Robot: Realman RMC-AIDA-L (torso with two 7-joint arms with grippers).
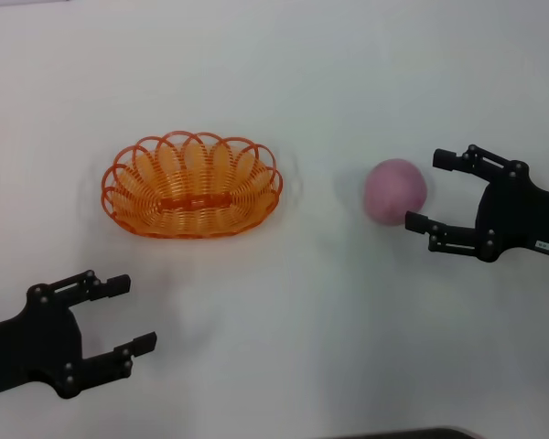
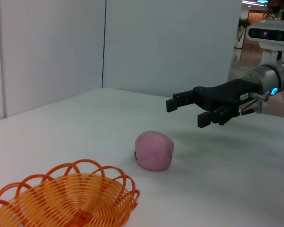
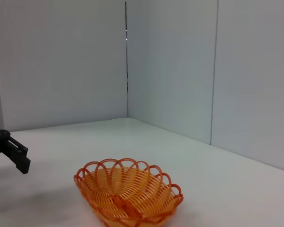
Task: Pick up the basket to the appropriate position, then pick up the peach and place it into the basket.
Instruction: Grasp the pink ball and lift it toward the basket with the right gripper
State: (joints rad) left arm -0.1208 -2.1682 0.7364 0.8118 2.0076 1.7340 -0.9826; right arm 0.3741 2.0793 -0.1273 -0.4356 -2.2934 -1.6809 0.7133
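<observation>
— Two grippers are seen over the white table (image 1: 284,55); how is each placed against the fruit?

— The right gripper (image 1: 430,190) is found at the right side of the head view, its jaws spread wide and nothing held between them. The peach (image 1: 395,190) is seen just in front of that opening, toward the table's middle. One fingertip appears to overlap the peach's near edge from above, but the left wrist view shows the right gripper (image 2: 189,109) raised above and beyond the peach (image 2: 154,150), so no contact is made.

— And where is the peach itself?

— It is rested on the table, apart from the basket (image 1: 191,185), which is set to its left, upright and with nothing in it.

— What of the other arm?

— The left gripper (image 1: 130,314) is held low at the near left corner, nearer the robot than the basket and clear of it. Its jaws are likewise parted and nothing is gripped. In the right wrist view only the basket (image 3: 128,194) and a finger of the left gripper (image 3: 16,155) are shown.
</observation>
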